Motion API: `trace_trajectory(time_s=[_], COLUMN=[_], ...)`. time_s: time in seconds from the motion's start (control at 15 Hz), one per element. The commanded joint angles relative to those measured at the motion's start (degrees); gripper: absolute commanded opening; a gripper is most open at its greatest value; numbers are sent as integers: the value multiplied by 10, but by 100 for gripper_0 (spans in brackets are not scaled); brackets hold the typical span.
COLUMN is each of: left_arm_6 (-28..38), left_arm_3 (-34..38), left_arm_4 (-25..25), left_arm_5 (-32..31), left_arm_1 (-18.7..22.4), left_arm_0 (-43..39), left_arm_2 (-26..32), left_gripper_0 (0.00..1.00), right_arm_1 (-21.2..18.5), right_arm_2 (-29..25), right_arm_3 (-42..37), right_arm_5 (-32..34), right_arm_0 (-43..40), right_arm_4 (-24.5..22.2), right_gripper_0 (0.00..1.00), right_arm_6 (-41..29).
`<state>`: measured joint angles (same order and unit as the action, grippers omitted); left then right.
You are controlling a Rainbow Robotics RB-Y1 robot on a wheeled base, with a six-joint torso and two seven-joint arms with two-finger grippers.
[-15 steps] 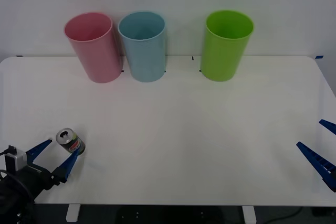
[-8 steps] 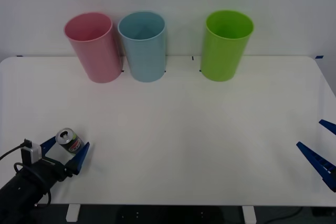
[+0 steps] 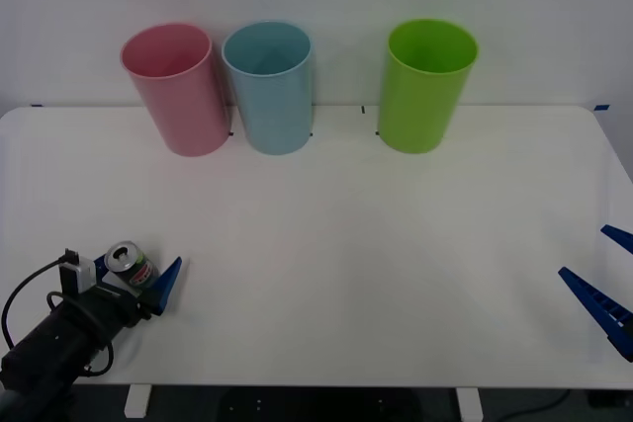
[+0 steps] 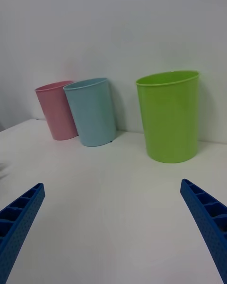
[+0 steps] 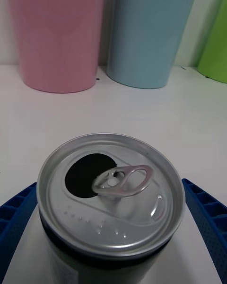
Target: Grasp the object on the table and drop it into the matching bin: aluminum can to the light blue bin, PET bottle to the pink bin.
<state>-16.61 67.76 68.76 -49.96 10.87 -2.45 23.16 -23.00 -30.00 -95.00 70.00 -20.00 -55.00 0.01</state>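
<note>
Front view puts the left gripper astride the small silver-topped, dark green aluminum can, fingers spread, not yet clamped. Grasping, carrying and dropping into the tall light blue plastic bin far ahead remain. The right gripper waits apart, open.

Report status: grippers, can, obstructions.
Left gripper open, fingers either side of the aluminum can, not closed. Right gripper open, parked at the table's right edge. Can upright, near-left. Path to light blue bin unobstructed.
</note>
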Motion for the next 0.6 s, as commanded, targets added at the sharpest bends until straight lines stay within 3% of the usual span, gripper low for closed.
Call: trace_trajectory(time_s=[0.07,0.2,0.27,0.33,0.4,0.47,0.6], left_arm_6=[0,0,-1,-4,-6,-8,-10], left_arm_3=[0,0,0,0,0,0,0], left_arm_4=[-1,-6,-6,-7,-6,-7,-8], left_arm_5=[3,3,3,3,3,3,3], left_arm_1=[0,0,0,0,-1,0,0], left_arm_0=[1,1,0,0,0,0,0], left_arm_2=[-1,-1,0,0,0,0,0], left_gripper_0=[100,100,72,20,6,0,0], right_arm_1=[0,0,0,0,0,0,0], right_arm_2=[0,0,0,0,0,0,0], right_arm_3=[0,0,0,0,0,0,0], right_arm_5=[0,0,0,0,0,0,0], right_arm_0=[0,0,0,0,0,0,0], right_arm_4=[0,0,0,0,0,0,0], right_gripper_0=[100,100,100,100,100,100,100], right_arm_6=[0,0,0,0,0,0,0])
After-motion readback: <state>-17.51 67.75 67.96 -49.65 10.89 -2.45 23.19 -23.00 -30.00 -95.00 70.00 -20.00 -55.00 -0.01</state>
